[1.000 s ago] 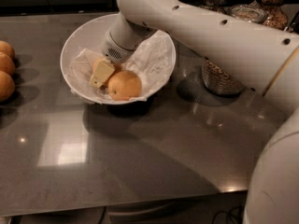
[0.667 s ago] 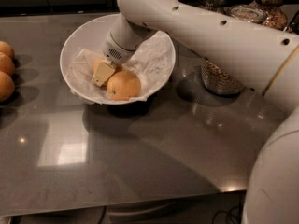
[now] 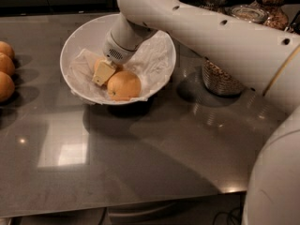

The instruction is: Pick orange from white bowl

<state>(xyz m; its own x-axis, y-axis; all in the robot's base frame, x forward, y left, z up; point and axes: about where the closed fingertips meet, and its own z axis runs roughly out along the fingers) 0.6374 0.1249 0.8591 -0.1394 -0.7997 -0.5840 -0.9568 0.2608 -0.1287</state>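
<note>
Dark grey glossy tabletop [image 3: 140,168], bare reflective stretch nearest the camera, white robot body curving in at the near right. Further in, left of centre: large wide round white bowl [image 3: 86,34] lined with crumpled white paper [image 3: 154,60]. Round smooth yellow-orange orange [image 3: 124,85] lies inside the bowl on the paper, against the near wall, small dark stem mark showing.

Cream-tipped two-finger gripper [image 3: 105,73] is down inside the bowl, just beside the orange on its left-rear side, maybe touching. It is closed, but cannot tell if it is already gripping, since the wrist covers most of it. Thick white robot arm [image 3: 211,32] runs from the gripper up and across to the right.

Left edge, well apart from the bowl: three loose oranges [image 3: 5,86] in a column on the table, not the target. Right of the bowl: glass jar of brown grains [image 3: 218,78]. Far back right: more glass jars [image 3: 274,6].

Handling guess: fruit is firm, moderately heavy, slightly giving skin, waxy and round so it can roll or squirt out of a shallow pinch. Best hold looks to be across the widest middle, jaws on opposite sides. Paper liner is loose and may snag or lift with it
</note>
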